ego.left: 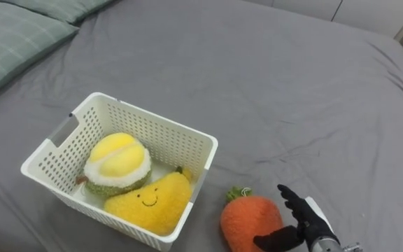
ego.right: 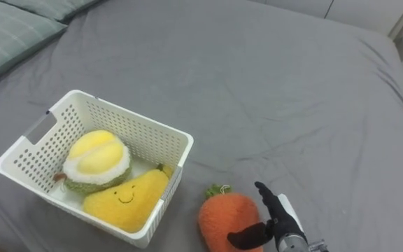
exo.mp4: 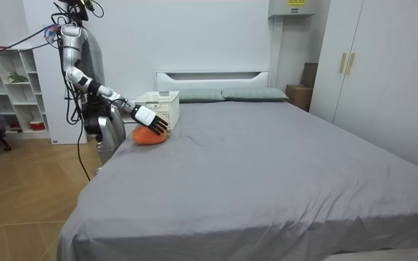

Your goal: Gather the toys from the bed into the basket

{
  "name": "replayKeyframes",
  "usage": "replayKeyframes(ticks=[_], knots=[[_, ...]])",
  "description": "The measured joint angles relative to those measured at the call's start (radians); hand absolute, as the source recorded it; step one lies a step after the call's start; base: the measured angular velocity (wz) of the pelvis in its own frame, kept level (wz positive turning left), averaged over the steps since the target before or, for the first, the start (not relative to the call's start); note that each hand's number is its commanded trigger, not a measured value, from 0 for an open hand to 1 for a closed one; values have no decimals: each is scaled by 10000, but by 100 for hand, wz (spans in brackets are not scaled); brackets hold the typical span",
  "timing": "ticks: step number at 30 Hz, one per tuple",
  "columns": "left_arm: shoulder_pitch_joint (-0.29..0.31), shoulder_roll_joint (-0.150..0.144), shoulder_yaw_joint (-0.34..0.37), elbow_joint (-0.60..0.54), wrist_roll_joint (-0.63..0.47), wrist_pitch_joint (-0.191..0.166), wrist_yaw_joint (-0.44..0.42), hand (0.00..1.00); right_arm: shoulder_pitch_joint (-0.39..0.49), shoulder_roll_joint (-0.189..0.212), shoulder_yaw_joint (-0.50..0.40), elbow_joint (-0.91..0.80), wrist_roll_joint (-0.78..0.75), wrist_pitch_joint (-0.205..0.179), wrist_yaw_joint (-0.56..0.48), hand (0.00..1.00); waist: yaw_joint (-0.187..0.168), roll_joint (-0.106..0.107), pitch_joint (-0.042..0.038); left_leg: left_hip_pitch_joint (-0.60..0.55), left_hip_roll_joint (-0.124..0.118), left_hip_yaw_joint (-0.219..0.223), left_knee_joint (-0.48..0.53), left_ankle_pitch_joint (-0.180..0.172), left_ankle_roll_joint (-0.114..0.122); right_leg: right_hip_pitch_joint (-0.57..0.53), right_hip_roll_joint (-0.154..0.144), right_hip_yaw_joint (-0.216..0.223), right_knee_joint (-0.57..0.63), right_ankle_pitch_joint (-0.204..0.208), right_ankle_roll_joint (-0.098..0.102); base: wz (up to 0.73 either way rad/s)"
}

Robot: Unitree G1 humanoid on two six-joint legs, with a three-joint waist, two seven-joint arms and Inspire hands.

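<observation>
Carrot toy (ego.left: 250,222) lengthwise, leafy end away from robot, right hand (ego.left: 305,222) wide open alongside

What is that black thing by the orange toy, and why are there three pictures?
That is the right robot hand of a walking robot tidying toys. Two pictures come from cameras in its head, looking down at the grey bed. The third is taken from across the room and shows the robot standing beside the bed. On the bed sits a white basket with two plush toys inside: a round yellow-and-green fruit and a smiling yellow one. Outside it lies a plush carrot. The robot hand is open right by the carrot, holding nothing.
</observation>
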Motion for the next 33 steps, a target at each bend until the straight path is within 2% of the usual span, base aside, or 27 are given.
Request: replayKeyframes(ticks=[8,15,20,27,31,32,33], knots=[[50,2,56,1,0,6,-72,0,0,23,321,23,-135,6,117,0,2,-43,-23,4,-3,-7,13,-1,0,13,-2,-3,3,1,-1,0],[71,1,-25,24,-16,6,-92,0,-92,96,342,389,-99,6,194,0,34,-94,-7,0,-6,-36,36,-14,2,39,-2,-48,4,1,-1,0],[97,-46,-130,22,-15,-13,-74,0,-146,213,366,900,130,0,68,0,234,-89,2,-5,-6,-35,54,-46,4,52,-2,-68,2,0,0,0],[240,-116,-132,-11,-17,-16,-39,0,-597,262,395,1309,702,0,-335,0,343,-129,29,-222,-68,-410,219,-65,-2,40,-41,-519,-6,-2,3,17],[349,-246,-128,-11,-2,-18,-25,0,-919,283,392,2075,625,-29,-769,0,579,-131,35,-277,-125,-616,263,-61,7,75,-87,-750,-9,-9,15,15],[408,-258,-128,-7,-2,-22,-27,0,-1025,301,392,2352,642,-32,-880,9,664,-127,38,-280,-139,-654,264,-57,14,80,-117,-767,-10,-11,19,9],[440,-258,-127,-4,-8,-27,-27,0,-1055,304,392,2437,659,-31,-934,53,749,-124,42,-283,-145,-664,264,-56,15,82,-114,-775,-9,-13,22,6]])
